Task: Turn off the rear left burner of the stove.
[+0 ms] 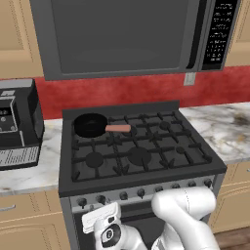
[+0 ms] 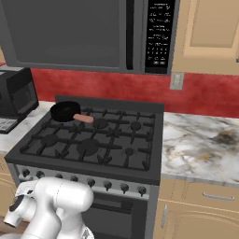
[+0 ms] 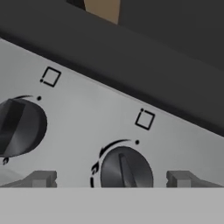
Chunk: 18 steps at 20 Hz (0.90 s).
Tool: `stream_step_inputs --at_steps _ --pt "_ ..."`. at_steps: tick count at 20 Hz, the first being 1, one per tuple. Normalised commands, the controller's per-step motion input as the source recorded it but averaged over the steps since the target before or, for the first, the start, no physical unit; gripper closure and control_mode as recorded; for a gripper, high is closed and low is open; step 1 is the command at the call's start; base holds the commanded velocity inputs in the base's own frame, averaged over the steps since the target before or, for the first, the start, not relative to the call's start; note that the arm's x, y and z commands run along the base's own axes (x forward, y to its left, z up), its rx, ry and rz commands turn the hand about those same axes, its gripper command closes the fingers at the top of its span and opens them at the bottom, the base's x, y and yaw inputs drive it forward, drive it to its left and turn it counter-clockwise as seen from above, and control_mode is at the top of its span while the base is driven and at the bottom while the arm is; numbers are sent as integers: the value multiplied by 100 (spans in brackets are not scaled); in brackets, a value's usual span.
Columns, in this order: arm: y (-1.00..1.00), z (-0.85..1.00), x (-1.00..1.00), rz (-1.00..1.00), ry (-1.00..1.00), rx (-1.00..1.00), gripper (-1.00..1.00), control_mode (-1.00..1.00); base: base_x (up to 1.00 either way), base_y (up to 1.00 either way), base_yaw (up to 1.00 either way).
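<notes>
Left base view, left to right: black coffee machine (image 1: 17, 124) on marble counter (image 1: 34, 168); stove (image 1: 139, 146), skillet (image 1: 93, 125) over its rear left burner (image 2: 65, 112); knob strip (image 1: 146, 191) along front. Hand view: left knob (image 3: 19, 127); gripper (image 3: 111, 179), jaws spread wide, nothing held, a fingertip (image 3: 41, 178) either side of second knob (image 3: 125, 169).
</notes>
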Motion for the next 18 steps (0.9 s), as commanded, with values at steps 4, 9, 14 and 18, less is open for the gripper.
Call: stream_step_inputs --at_steps 4,9,14,18 --pt "-2 4 0 -4 0 0 -100 -100 0 0 0" --pt "0 9 0 -3 0 0 -100 -100 0 0 0" --pt "0 1 0 -2 0 0 -100 -100 0 0 0" --pt "0 0 0 -2 0 0 -100 -100 0 0 0"
